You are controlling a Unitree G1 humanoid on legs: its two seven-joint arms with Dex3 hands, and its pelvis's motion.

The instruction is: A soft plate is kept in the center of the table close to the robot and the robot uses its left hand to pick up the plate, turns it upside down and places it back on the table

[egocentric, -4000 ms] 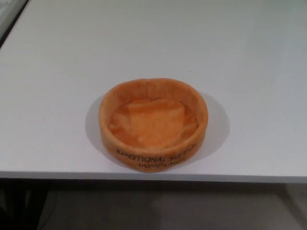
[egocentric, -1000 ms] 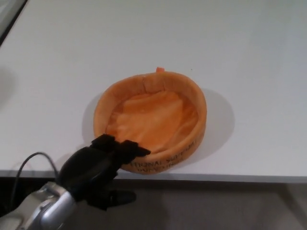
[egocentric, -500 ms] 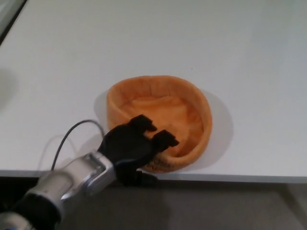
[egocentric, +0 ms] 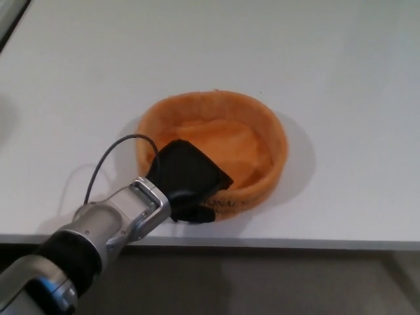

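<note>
Near table (egocentric: pixel 341 79) edge: left hand (egocentric: pixel 187 176) gripping orange plate (egocentric: pixel 262 131) rim, upright.

Soft plate (egocentric: pixel 252 131): orange throughout, the inner base a paler, mottled orange; black printed lettering runs along the outer wall at 6 o'clock. Left hand (egocentric: pixel 187 176): matte black. Forearm (egocentric: pixel 111 223): silver-grey metal with a black cuff and a thin black cable (egocentric: pixel 108 157). Table (egocentric: pixel 328 65): plain white.

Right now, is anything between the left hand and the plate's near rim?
No. In the head view the left hand lies directly over the near rim of the orange plate, no gap showing. Whether its fingers have closed on it is hidden.
</note>
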